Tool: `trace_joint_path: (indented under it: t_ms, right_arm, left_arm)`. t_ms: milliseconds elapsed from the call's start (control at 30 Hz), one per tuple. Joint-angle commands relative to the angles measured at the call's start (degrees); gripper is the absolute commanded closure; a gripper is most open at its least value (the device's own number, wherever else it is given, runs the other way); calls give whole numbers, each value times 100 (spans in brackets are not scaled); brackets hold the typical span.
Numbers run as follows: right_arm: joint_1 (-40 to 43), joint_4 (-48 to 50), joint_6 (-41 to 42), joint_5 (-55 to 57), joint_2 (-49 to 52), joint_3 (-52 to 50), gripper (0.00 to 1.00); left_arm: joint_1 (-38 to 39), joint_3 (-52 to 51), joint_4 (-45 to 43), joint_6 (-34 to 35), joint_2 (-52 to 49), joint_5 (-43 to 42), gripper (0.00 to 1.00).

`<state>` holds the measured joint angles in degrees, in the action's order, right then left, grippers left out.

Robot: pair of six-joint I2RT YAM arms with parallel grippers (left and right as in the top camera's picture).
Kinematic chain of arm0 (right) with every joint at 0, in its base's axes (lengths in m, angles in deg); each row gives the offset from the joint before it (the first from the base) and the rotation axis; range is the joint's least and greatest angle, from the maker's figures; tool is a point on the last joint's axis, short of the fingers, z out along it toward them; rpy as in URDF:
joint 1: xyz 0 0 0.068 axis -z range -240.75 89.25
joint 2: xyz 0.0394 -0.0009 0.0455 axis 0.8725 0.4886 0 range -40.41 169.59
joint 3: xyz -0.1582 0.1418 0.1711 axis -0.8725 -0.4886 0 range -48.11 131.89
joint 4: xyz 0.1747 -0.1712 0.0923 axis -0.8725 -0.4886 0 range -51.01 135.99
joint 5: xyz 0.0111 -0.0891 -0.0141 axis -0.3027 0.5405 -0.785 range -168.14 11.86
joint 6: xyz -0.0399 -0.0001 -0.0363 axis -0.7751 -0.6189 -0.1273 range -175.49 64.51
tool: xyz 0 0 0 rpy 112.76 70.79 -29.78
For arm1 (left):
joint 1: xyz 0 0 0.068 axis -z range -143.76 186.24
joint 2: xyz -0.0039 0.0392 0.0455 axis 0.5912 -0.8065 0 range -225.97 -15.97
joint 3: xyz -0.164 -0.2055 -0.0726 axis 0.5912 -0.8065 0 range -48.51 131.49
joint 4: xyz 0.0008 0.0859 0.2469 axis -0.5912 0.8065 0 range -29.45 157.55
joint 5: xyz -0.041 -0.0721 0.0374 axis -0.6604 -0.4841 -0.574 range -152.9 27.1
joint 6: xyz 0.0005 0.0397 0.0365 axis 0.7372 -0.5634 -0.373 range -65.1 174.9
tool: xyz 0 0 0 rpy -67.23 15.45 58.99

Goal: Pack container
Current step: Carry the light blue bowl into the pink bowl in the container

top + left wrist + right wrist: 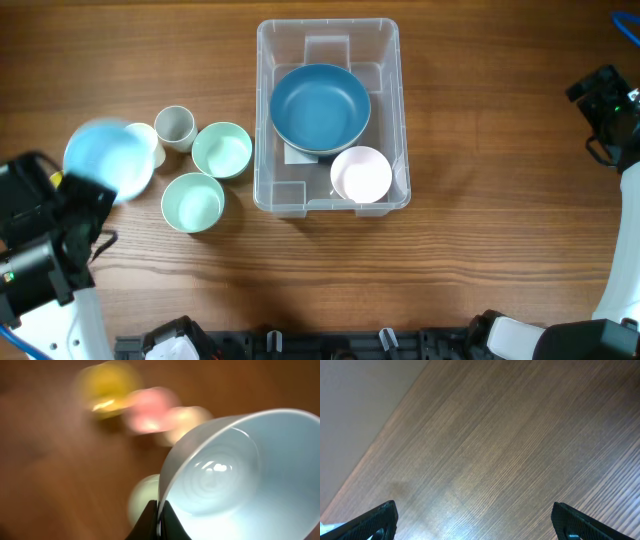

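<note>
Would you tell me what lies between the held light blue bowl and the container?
Overhead view: a grey cup, two mint bowls, and a partly hidden pale object.

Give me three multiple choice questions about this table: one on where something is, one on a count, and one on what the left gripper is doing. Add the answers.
1. Where is the small white bowl?
A. on the bare table
B. inside the container, beside the dark blue bowl
C. stacked in a green bowl

2. How many mint green bowls stand on the table?
A. one
B. two
C. four

3. What is the left gripper doing?
A. open over bare wood
B. shut on a cup
C. shut on the light blue bowl

Answers: 1 B, the overhead view shows it within the container's walls. 2 B, both stand left of the container. 3 C, the left wrist view shows the fingers pinching the bowl's rim.
</note>
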<state>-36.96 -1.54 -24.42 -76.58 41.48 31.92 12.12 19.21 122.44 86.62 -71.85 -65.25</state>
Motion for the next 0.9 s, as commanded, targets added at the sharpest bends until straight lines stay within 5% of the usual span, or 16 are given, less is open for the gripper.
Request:
trace_joint_path:
  t_ms: [0,367,767,867]
  right_arm:
    - [2,13,61,11,42,11,0]
    - [2,13,61,11,42,11,0]
    - [2,13,61,11,42,11,0]
    - [2,13,61,11,42,11,1]
  left_arm:
    - [1196,264,-776,-623,-216,-1296,96]
    - [4712,264,-2293,-603,-2402,-848,96]
    - [5657,264,-2090,-608,-3888,-833,95]
    - [5777,302,-2109,-608,-3884,-831,80]
